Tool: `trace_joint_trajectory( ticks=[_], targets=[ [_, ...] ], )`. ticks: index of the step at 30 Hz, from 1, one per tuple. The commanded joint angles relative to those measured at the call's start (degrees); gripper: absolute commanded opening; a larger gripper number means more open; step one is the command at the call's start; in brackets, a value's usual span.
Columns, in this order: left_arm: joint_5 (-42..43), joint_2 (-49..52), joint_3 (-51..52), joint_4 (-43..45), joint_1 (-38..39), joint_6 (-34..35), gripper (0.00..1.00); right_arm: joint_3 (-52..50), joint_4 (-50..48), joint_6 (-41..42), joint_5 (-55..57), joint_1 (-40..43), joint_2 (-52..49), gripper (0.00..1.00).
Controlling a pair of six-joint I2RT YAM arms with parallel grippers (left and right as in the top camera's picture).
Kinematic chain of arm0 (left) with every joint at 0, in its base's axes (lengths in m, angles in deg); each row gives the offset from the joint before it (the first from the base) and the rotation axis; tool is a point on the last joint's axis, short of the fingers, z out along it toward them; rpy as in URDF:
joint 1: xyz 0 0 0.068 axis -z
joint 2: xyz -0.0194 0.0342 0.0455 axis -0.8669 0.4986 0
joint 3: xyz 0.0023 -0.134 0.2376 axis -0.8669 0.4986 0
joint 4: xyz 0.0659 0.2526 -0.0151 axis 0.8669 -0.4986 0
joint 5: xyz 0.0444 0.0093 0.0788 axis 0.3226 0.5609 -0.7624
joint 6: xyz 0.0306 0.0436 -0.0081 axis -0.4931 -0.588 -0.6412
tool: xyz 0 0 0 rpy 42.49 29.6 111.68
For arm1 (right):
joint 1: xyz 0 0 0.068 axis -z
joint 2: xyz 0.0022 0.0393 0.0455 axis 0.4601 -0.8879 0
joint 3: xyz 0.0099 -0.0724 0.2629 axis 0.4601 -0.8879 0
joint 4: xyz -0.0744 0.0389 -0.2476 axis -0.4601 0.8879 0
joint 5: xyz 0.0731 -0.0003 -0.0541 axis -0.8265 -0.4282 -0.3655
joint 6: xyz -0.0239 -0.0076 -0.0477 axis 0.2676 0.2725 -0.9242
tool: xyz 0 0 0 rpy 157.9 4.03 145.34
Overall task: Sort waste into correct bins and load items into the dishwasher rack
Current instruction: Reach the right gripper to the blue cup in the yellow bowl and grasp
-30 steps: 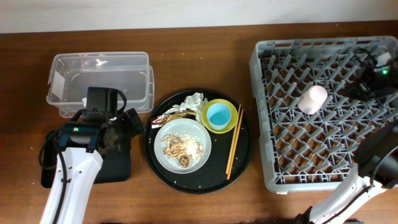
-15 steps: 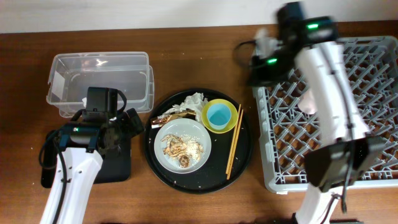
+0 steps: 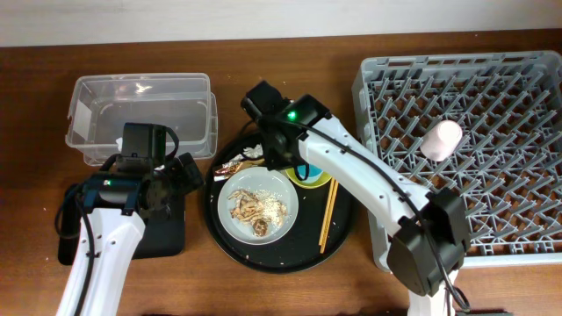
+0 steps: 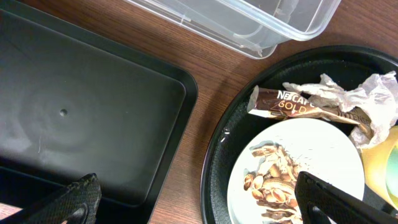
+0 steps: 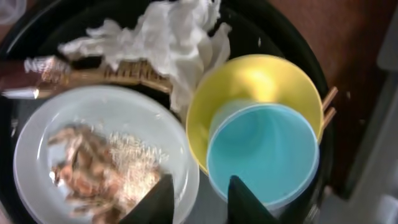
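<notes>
My right gripper (image 3: 288, 167) is open and empty, low over the round tray; its tips (image 5: 199, 205) straddle the gap between the pale grey plate (image 5: 93, 118) and the light blue cup (image 5: 264, 152). The cup sits in the yellow bowl (image 5: 249, 81). Food scraps (image 5: 93, 168) lie on the plate. White tissue (image 5: 168, 37) and the foil wrapper (image 5: 37, 71) lie behind it. Chopsticks (image 3: 331, 211) rest on the tray's right side. The pink cup (image 3: 441, 139) lies in the grey rack (image 3: 492, 219). My left gripper (image 3: 183, 175) is open and empty (image 4: 199, 208) between the flat black tray (image 4: 81, 118) and the plate (image 4: 311, 149).
The clear tub (image 3: 140, 114) stands at the back left, its corner showing in the left wrist view (image 4: 249, 18). The large round black tray (image 3: 219, 228) holds the dishes and waste. My right arm crosses from the rack's front corner over the tray.
My right arm has swung from the rack's far side leftward and down over the round tray, ending above the blue cup and bowl. The left arm has not moved.
</notes>
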Motion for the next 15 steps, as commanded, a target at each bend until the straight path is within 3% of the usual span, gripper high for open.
trace_joint_trajectory(
  ticks=[1, 8, 13, 15],
  targets=[
    [-0.04, -0.37, -0.87, -0.07, -0.24, -0.48, 0.99, -4.72, -3.15, 2.95, 1.11, 0.55, -0.39, 0.32],
    [-0.04, -0.37, -0.87, -0.07, -0.24, -0.48, 0.99, -12.02, -12.0, 2.95, 1.16, 0.55, -0.79, 0.31],
    [-0.04, -0.37, -0.87, -0.07, -0.24, -0.48, 0.99, -11.32, -12.02, 2.95, 1.16, 0.61, -0.94, 0.04],
    [-0.04, -0.37, -0.87, -0.09, -0.2, -0.48, 0.99, -8.52, -9.86, 2.93, 1.18, 0.79, -0.92, 0.04]
  ],
)
